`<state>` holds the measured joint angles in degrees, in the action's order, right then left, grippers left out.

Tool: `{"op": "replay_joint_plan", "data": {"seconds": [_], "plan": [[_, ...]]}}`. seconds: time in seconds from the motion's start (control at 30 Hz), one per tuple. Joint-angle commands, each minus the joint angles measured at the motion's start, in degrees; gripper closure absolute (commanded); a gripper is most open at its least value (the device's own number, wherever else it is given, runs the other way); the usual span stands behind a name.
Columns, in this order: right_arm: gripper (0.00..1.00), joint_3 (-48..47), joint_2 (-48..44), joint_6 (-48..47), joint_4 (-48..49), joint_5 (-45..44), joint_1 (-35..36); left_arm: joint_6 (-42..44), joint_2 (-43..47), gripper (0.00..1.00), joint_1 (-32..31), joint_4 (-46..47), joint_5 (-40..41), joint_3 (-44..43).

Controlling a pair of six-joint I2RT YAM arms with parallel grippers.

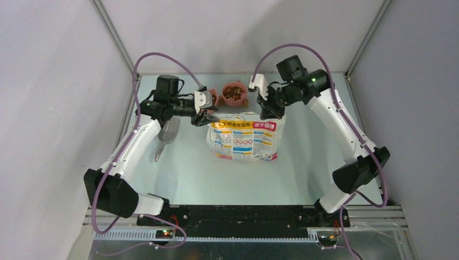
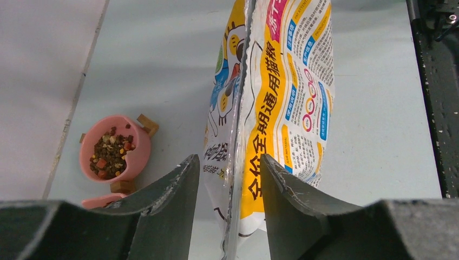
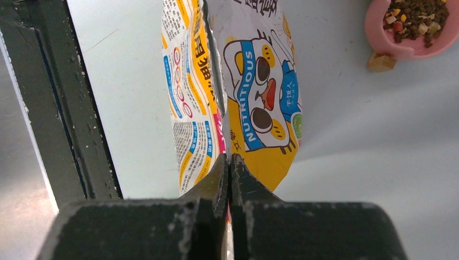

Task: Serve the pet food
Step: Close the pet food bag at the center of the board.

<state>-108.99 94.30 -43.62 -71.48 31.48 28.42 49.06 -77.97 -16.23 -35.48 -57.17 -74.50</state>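
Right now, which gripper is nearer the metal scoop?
Left. The left gripper straddles the bag at its top left corner, with the scoop lying close by, partly under that arm. The right gripper is clamped on the bag's top right corner, across the bag from the scoop.

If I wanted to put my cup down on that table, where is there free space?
Bare table lies between the bag and the near black rail, and right of the bag. Crowded at the far edge: pink bowls, left gripper, right gripper. The scoop lies left.
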Motion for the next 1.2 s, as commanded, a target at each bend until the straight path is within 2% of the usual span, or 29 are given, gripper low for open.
{"op": "replay_joint_plan", "data": {"seconds": [0.0,0.13,0.2,0.23,0.27,0.33,0.5,0.57,0.67,0.7,0.83,0.97,1.07,1.17], "plan": [[1.00,-2.15,-0.20,-1.16,-2.34,1.38,0.23,0.07,1.17,0.49,-0.13,-1.10,-0.32,-1.96],[1.00,-1.27,-1.30,-0.45,-0.84,0.55,0.05,0.14,1.47,0.49,-0.12,-1.20,-0.24,-1.50],[0.92,-0.48,-2.17,0.62,0.58,-0.77,-0.07,0.15,1.64,0.49,-0.18,-1.34,-0.11,-1.39],[0.82,-0.01,-2.40,0.74,0.82,-1.10,-0.14,0.24,1.74,0.49,-0.15,-1.43,-0.02,-1.43],[0.77,0.13,-2.75,0.60,0.65,-1.39,-0.41,0.33,1.71,0.49,-0.13,-1.43,0.01,-1.43],[0.74,0.57,-3.17,0.06,-0.32,-1.17,-1.25,0.38,1.78,0.49,-0.16,-1.51,0.08,-1.40],[0.76,1.98,-4.28,-1.66,-2.10,0.64,-2.87,0.41,1.89,0.48,-0.12,-1.45,-0.15,-1.49],[0.83,2.54,-4.49,-1.93,-2.30,0.83,-3.27,0.29,2.02,0.48,-0.12,-1.38,-0.27,-1.61],[1.00,3.33,-4.76,-2.23,-2.19,0.86,-3.64,-0.17,2.01,0.48,-0.12,-1.01,-0.89,-1.86],[1.00,3.38,-4.99,-2.19,-2.14,0.86,-3.64,-0.47,2.01,0.48,-0.12,-0.64,-0.95,-1.94],[1.00,4.05,-5.63,-1.74,-1.15,0.18,-3.69,-1.28,2.17,0.48,-0.12,0.09,-1.54,-1.92],[0.81,5.47,-6.94,-0.94,0.23,-1.65,-4.42,-1.55,2.29,0.48,-0.14,0.38,-1.69,-1.93],[0.79,6.00,-7.53,-1.78,-0.78,-1.07,-5.47,-1.64,2.42,0.48,-0.12,0.36,-1.67,-1.80],[0.82,6.59,-7.67,-2.64,-1.58,0.43,-6.15,-1.74,2.59,0.47,-0.16,0.35,-1.62,-1.52]]}}
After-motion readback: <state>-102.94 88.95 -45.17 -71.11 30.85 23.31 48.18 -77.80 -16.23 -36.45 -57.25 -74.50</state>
